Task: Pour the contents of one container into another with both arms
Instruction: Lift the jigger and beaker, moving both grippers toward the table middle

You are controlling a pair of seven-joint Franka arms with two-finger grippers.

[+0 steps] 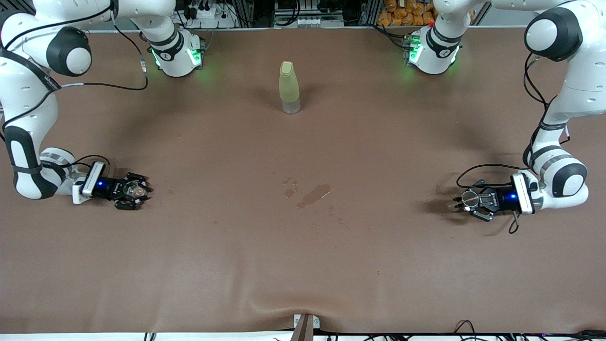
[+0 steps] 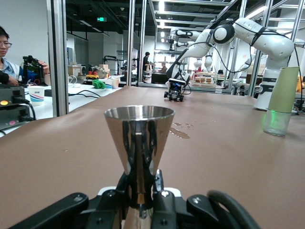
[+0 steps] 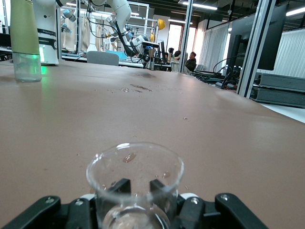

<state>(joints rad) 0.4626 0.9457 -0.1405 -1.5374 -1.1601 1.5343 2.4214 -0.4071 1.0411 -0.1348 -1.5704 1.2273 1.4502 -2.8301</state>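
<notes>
On one brown worktop (image 1: 303,265): two robot arms, one glass cup (image 1: 137,190), one metal measuring cup (image 1: 469,199), one yellow-green bottle (image 1: 289,87) and a cluster of small wet stains (image 1: 310,194).

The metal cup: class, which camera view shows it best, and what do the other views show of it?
The left wrist view: the metal cup fills the frame, upright in the left gripper. The front view shows only a small shiny rim. In the right wrist view I cannot make it out.
</notes>
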